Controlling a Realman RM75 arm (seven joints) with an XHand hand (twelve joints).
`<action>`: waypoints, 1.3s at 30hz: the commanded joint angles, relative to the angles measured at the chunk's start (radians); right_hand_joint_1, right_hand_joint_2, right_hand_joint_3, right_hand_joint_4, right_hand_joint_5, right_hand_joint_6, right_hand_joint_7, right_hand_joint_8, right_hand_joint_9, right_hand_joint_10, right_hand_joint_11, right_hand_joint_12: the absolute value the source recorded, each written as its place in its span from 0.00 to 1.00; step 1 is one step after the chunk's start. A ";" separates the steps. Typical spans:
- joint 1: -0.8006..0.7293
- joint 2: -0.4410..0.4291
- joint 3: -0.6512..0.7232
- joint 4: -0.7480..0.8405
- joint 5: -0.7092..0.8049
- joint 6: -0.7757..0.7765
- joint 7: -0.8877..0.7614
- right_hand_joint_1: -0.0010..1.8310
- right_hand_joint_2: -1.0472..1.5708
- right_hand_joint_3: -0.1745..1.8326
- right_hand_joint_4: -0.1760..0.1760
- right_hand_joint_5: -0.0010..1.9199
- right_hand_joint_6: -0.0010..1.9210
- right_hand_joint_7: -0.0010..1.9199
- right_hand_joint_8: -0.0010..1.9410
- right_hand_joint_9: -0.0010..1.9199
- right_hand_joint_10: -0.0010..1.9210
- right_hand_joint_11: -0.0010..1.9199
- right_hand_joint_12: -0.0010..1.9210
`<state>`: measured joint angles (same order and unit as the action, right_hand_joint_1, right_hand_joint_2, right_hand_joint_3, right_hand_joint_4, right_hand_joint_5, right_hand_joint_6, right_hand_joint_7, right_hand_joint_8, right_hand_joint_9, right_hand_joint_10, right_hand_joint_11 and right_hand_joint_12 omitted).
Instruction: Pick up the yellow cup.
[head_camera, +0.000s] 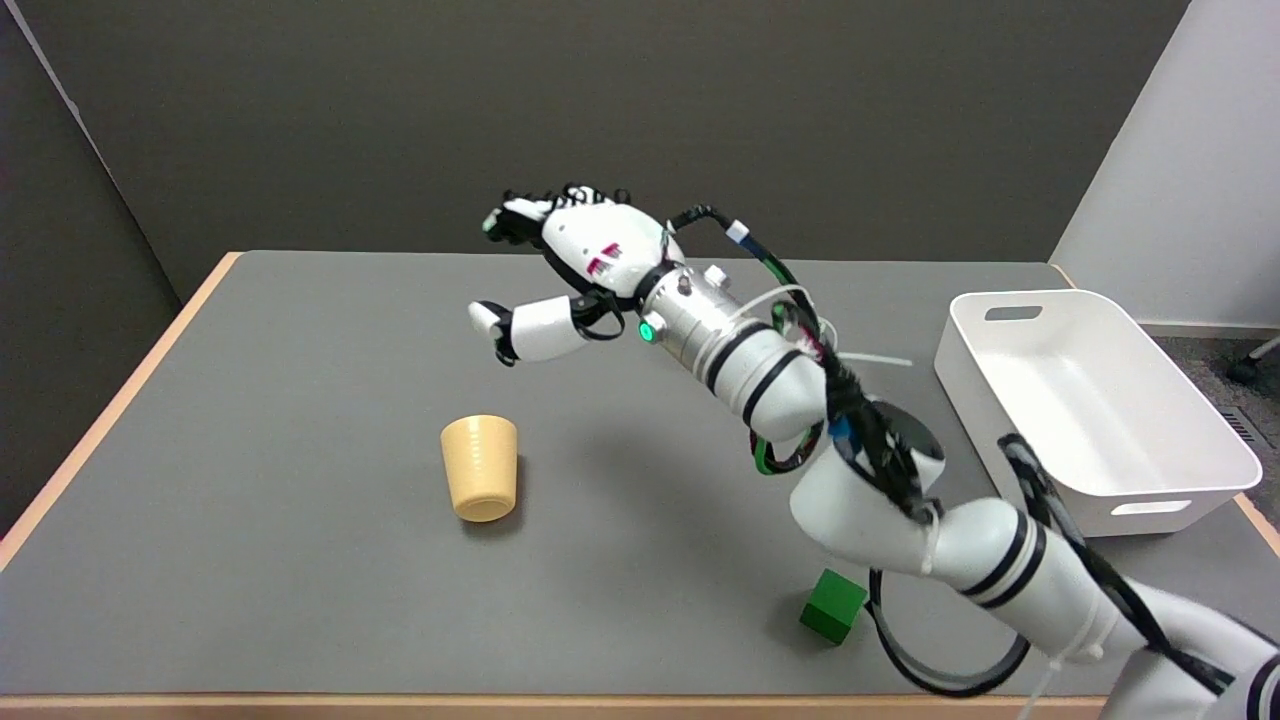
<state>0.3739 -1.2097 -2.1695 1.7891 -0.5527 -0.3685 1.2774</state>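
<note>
Your right hand (575, 265) is hovering in the air above the table (300, 600), and it is holding nothing. Its thumb is standing well apart from the other fingers, which are reaching forward and away from you, so the hand is spread wide and ready to receive something round.

The yellow cup (481, 468) is lying on the table below your hand and a little nearer to the camera, with clear space between them. It seems to be resting on its side, because the wider end is pointing away and the narrower end is facing the camera side; from this view I cannot be fully sure of it. Nothing is touching it.

I am judging that you are at the approach step, and the grasp is not yet begun. The hand is probably staying high so that the fingers are not knocking the cup when you are coming down around it.

Nearer to the camera than your hand, beside the forearm, a green block (833, 605) is lying on the table. Behind the block and to the right, a white bin (1100, 400) is waiting, well apart from the cup.
</note>
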 joint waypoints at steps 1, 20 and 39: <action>0.362 0.189 -0.171 -0.268 0.714 0.245 -0.170 0.26 0.66 0.55 0.48 0.17 0.32 0.22 0.25 0.18 0.45 0.08 0.65; 0.401 0.180 -0.297 -0.521 0.772 0.261 -0.384 0.27 0.66 0.57 0.51 0.16 0.32 0.22 0.25 0.18 0.44 0.07 0.62; 0.468 0.137 -0.467 -0.527 0.807 0.288 -0.412 0.30 0.67 0.51 0.48 0.18 0.34 0.24 0.25 0.19 0.47 0.06 0.64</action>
<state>0.7805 -1.0477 -2.5163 1.3112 0.1817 -0.1205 0.9125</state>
